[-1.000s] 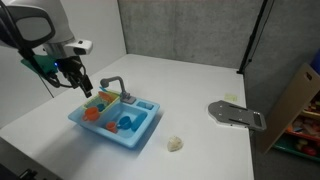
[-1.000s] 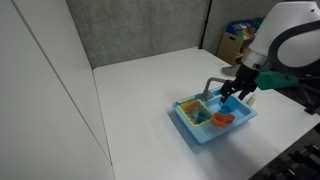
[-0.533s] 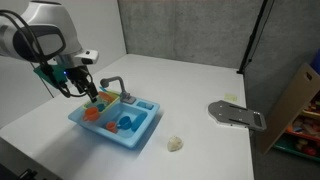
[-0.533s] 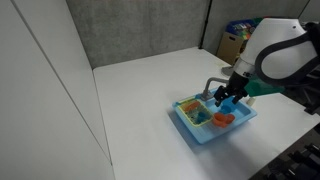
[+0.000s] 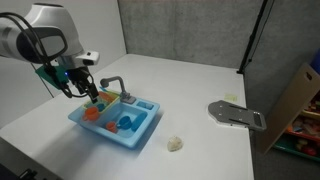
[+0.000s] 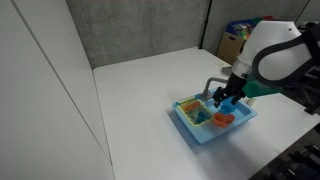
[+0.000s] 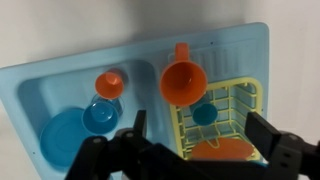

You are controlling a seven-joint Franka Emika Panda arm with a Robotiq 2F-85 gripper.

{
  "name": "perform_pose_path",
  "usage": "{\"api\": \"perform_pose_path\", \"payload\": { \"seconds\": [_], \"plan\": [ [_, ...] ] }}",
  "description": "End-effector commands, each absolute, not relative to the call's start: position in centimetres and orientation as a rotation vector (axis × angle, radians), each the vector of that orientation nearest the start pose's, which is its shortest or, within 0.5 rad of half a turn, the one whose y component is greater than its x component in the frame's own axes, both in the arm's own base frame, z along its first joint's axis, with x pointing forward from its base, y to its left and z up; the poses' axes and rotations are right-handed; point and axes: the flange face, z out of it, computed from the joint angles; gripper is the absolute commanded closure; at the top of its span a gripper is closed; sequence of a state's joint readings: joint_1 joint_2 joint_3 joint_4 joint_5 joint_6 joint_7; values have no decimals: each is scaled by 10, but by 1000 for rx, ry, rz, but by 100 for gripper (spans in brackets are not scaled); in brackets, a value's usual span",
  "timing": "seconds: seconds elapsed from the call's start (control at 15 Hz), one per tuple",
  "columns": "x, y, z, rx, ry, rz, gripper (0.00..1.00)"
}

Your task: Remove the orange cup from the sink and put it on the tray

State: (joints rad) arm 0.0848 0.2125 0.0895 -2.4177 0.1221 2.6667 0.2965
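gripper jaws spread | above sink | orange cup upright in basin

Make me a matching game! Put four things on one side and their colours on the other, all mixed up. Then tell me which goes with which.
Things:
1. sink
2. cup with a handle
3. rack inside the sink
4. lump on the table

Colours:
A. yellow
B. beige
C. light blue
D. orange

Pairs: 1-C, 2-D, 3-A, 4-B
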Motion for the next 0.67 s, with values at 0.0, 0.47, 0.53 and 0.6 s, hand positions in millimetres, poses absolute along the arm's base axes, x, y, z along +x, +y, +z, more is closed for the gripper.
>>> {"api": "perform_pose_path", "payload": {
  "seconds": [0.0,0.47,0.53,0.6],
  "plan": [
    [492,89,216,-3064,367,-11,0],
    [490,106,193,-3104,365,-4,0],
    [489,110,190,-3102,352,-3,0],
    [489,113,188,-3104,343,-7,0]
  ]
}}
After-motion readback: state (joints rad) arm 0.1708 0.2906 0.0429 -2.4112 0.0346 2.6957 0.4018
